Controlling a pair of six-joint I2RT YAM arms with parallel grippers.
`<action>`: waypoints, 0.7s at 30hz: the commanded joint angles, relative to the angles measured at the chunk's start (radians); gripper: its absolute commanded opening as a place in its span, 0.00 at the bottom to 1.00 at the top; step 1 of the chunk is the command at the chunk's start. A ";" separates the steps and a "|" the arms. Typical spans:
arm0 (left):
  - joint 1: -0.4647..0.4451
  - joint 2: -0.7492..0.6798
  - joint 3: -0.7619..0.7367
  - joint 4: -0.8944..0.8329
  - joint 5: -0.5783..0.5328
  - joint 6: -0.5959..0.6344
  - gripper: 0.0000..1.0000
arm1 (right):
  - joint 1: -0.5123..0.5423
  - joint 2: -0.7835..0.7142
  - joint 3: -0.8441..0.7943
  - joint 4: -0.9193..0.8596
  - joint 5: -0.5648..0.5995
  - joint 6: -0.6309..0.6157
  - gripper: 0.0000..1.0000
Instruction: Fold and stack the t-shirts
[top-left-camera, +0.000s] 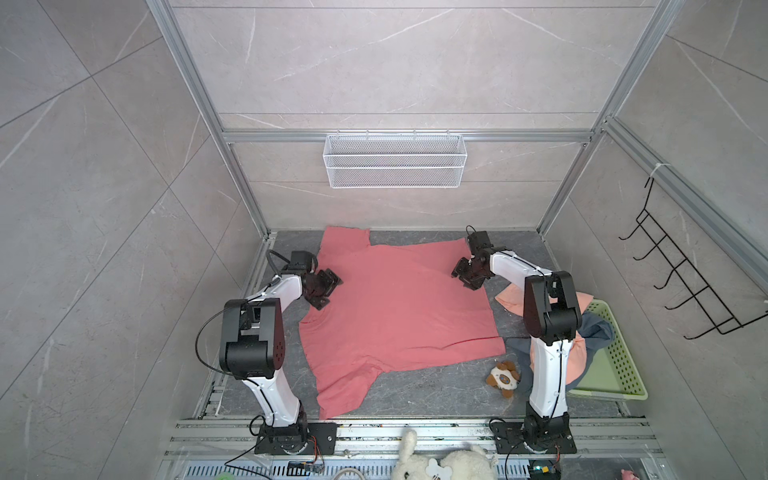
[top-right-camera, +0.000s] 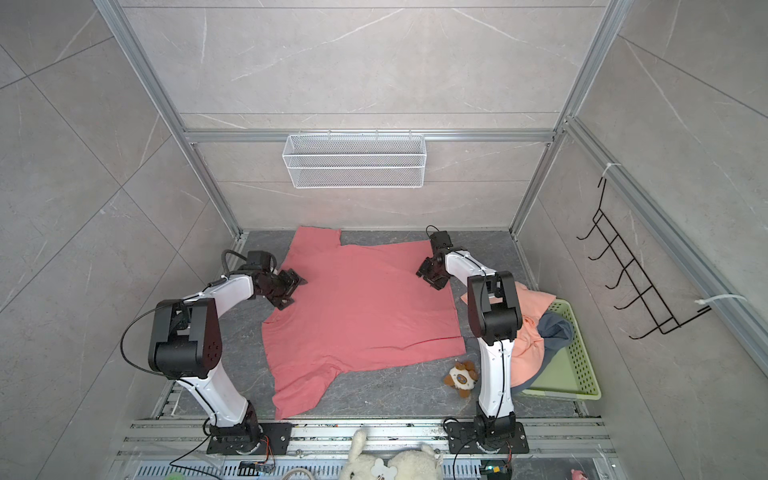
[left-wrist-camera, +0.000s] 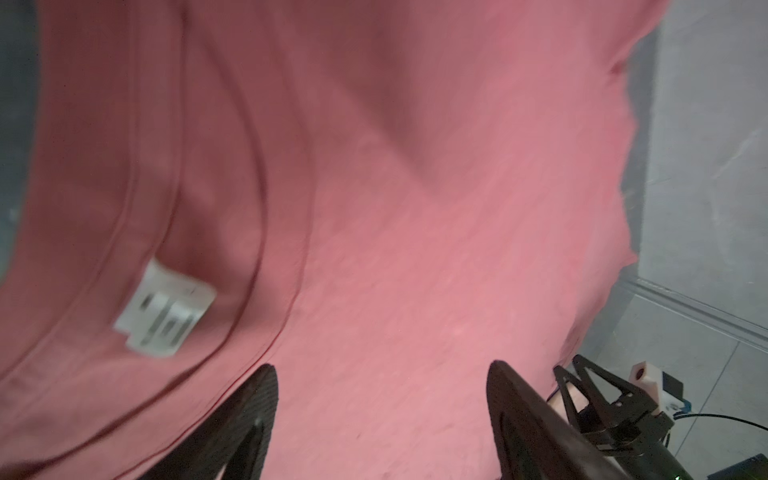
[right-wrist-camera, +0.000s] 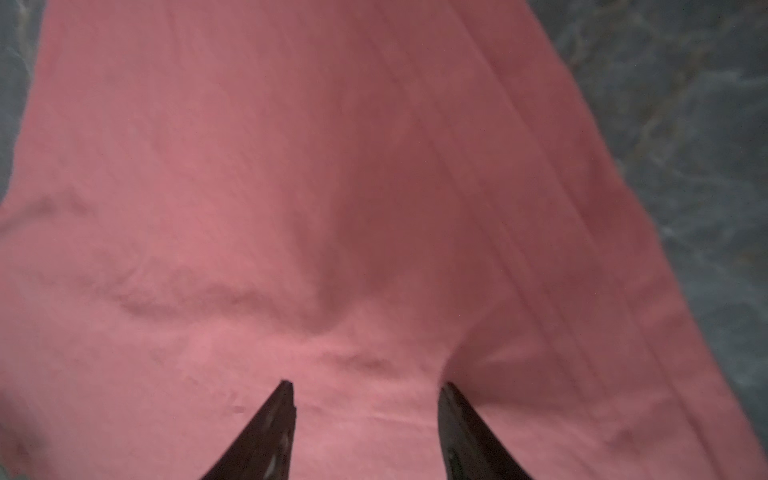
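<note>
Coral-red cotton, matte and soft, is spread nearly flat over the middle of the dark marbled tabletop (top-left-camera: 415, 395): the coral-red t-shirt (top-left-camera: 395, 307) lies opened out in both top views, a broad rough rectangle with two short sleeves sticking out as blunt flaps and a few low ridges across the body. In the left wrist view its ribbed collar curves in stitched bands, with a small white label (left-wrist-camera: 166, 309) sewn inside, print blurred.

At the shirt's collar edge sits the left gripper (top-left-camera: 332, 286). Its dark tapered fingers stand wide apart with nothing clamped between them, only bare cloth below (left-wrist-camera: 382, 368). At the shirt's opposite, hem side, near the far corner, sits the right gripper (top-left-camera: 461, 276). Its pointed fingers are parted about halfway over the fabric (right-wrist-camera: 366, 385), which puckers into small wrinkles beside one tip. No fold is pinched between them, and whether the tips touch the cloth I cannot tell.

Just past the shirt's hem edge, a peach t-shirt (top-left-camera: 513, 297) and a slate blue-grey t-shirt (top-left-camera: 598, 328) lie crumpled together, spilling over the rim of a pale green perforated basket (top-left-camera: 623, 365). Near the shirt's nearer hem corner lies a small brown-and-white plush toy (top-left-camera: 504, 377). Well beyond the shirt, a white wire-mesh tray (top-left-camera: 395, 160) hangs on the back wall
</note>
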 joint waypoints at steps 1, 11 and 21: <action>0.001 -0.090 -0.074 0.059 -0.015 -0.047 0.81 | 0.008 -0.074 -0.091 0.027 0.025 -0.018 0.57; 0.030 -0.086 -0.196 -0.061 -0.085 -0.087 0.81 | 0.005 -0.220 -0.384 0.049 0.084 -0.012 0.57; 0.131 -0.140 -0.292 -0.130 -0.071 -0.052 0.81 | 0.006 -0.336 -0.528 0.060 0.113 0.041 0.57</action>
